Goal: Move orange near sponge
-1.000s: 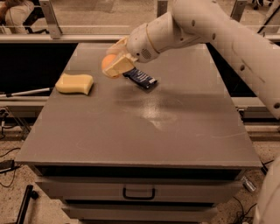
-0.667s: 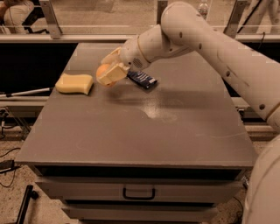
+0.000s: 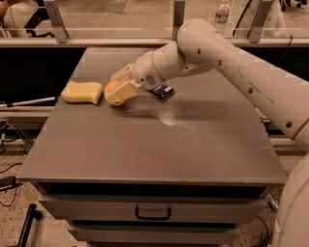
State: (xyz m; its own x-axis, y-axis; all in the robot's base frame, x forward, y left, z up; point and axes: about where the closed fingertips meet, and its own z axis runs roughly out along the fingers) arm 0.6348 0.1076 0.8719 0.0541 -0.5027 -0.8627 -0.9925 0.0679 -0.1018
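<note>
The orange [image 3: 111, 89] sits low at the table's left side, held between the cream fingers of my gripper [image 3: 117, 88]. Only part of its orange skin shows between the fingers. The pale yellow sponge [image 3: 82, 92] lies flat on the table just left of the orange, a small gap apart. My white arm reaches in from the right across the table's back half.
A dark blue wrapper packet [image 3: 162, 91] lies behind the gripper's wrist. The grey table [image 3: 159, 149] has a drawer with a handle [image 3: 153, 212] at the front. A railing and a bottle [image 3: 222, 11] stand behind the table.
My gripper has carried the orange leftward and down, from higher up left of the blue packet to just right of the sponge, close to the table top.
</note>
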